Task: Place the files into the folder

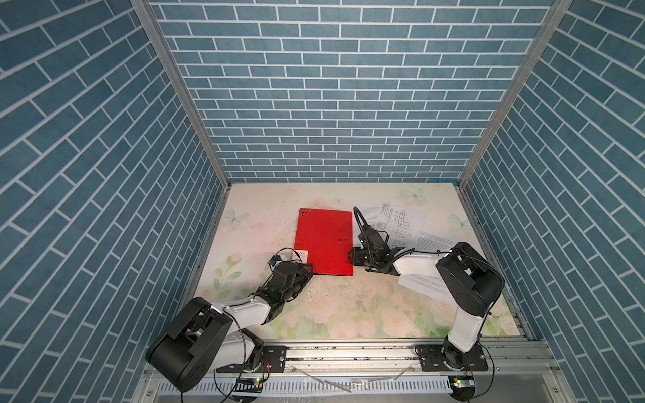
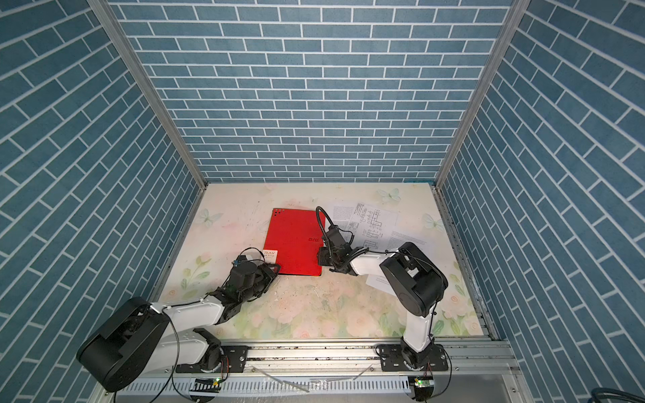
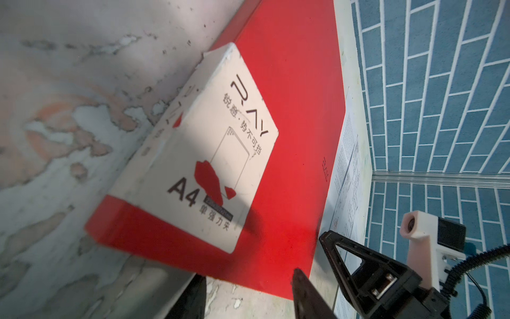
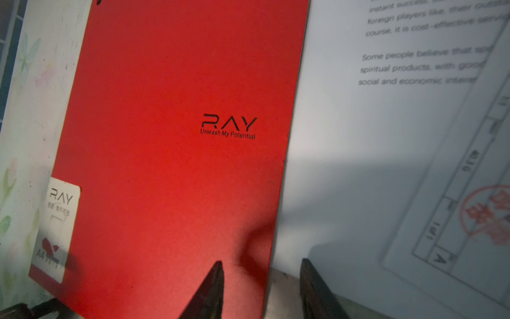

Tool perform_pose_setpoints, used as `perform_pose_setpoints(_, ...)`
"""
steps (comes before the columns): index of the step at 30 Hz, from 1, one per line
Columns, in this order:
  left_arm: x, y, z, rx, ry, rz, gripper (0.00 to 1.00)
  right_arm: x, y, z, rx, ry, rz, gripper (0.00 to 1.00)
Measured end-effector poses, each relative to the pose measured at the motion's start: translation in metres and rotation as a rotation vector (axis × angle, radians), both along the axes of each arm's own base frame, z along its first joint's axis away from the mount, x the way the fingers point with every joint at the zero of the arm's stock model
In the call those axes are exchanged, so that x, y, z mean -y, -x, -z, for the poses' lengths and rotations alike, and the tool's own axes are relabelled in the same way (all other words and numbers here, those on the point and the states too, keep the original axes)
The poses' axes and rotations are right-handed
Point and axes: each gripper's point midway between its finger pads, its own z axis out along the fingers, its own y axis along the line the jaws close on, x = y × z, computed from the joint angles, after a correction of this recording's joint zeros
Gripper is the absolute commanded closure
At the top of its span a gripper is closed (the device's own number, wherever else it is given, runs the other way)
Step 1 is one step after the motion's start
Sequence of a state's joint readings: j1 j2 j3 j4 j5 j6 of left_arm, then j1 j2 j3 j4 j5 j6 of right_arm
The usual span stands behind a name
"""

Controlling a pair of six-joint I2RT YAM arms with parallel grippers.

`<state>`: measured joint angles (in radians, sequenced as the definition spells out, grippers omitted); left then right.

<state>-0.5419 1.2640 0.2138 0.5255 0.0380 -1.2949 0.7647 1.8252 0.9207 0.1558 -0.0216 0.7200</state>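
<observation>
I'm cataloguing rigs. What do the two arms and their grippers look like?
The left arm and right arm share white link shells and black joint housings, with thin black cables. The left gripper and right gripper are black, with pointed fingers; a ribbed black hose loops at the right one, beside a white camera bracket.

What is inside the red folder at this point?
Nothing can be seen: the folder lies closed, red cover up, hiding its inside. Printed sheets lie outside it on the table.
</observation>
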Motion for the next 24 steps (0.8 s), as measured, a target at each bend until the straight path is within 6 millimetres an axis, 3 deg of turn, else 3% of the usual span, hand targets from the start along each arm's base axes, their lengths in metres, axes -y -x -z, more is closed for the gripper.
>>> perform_pose_setpoints(7,0.0,-0.003,-0.003,0.016,0.009,-0.01,0.55,0.0,0.0,0.0,0.0,0.0,0.0,0.55)
perform_pose_setpoints(14,0.001,-0.006,0.008,0.013,0.022,-0.024,0.57,0.0,0.0,0.0,0.0,0.0,0.0,0.55)
perform_pose_setpoints(24,0.014,-0.018,0.012,0.078,0.092,-0.046,0.68,0.0,0.0,0.0,-0.001,0.001,-0.001,0.55)
